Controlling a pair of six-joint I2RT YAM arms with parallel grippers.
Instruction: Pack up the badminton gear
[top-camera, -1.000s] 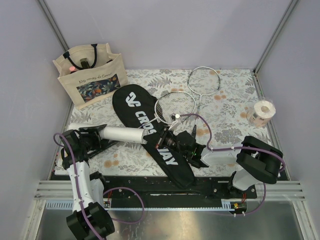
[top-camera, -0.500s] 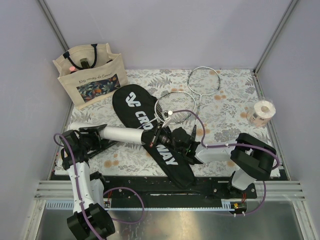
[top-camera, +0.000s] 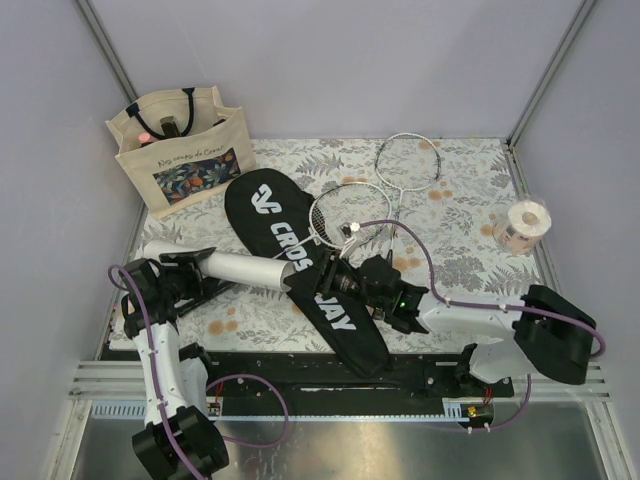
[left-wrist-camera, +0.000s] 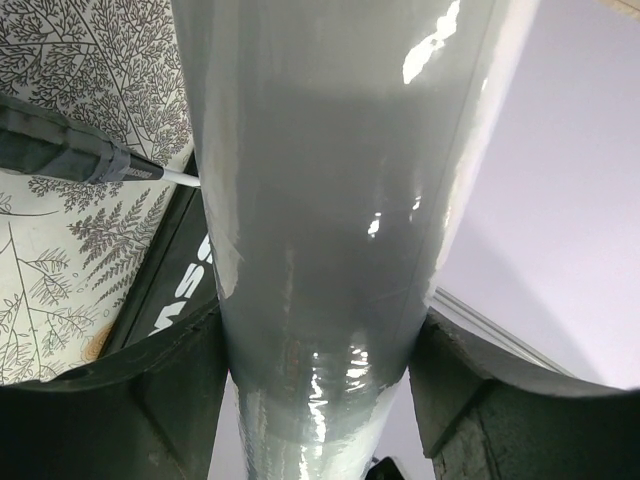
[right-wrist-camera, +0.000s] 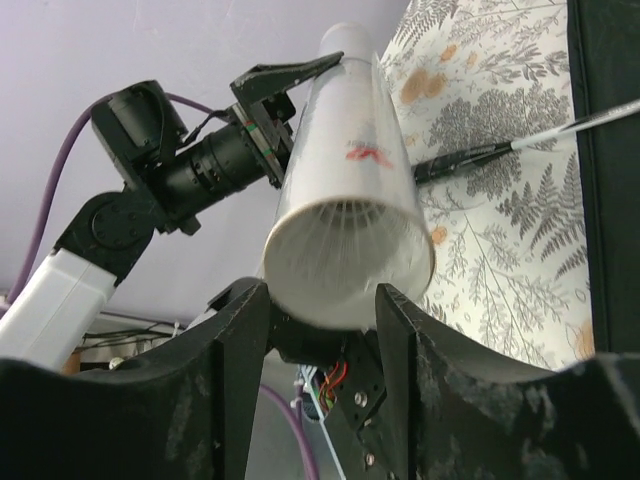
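The long white tube (top-camera: 245, 268) lies slanted just above the floral table, its right end over the black CROSSWAY cover (top-camera: 262, 205). My left gripper (top-camera: 190, 262) is shut on the tube (left-wrist-camera: 320, 200); both fingers (left-wrist-camera: 170, 400) press against its sides. My right gripper (top-camera: 318, 277) stands open at the tube's other end (right-wrist-camera: 345, 200), whose open mouth sits right at its spread fingertips (right-wrist-camera: 240, 330). Two white-framed rackets (top-camera: 350, 212) (top-camera: 410, 162) lie one across the cover and one to the right of it, one handle (right-wrist-camera: 460, 160) running under the tube.
A beige floral tote bag (top-camera: 180, 150) stands at the back left corner. A pale tape roll (top-camera: 523, 226) lies at the right edge. Grey walls close in the table on three sides.
The right gripper's jaws went from shut to open at the tube's right end, and the right arm's elbow swung out to the right. The left arm and tube barely moved.
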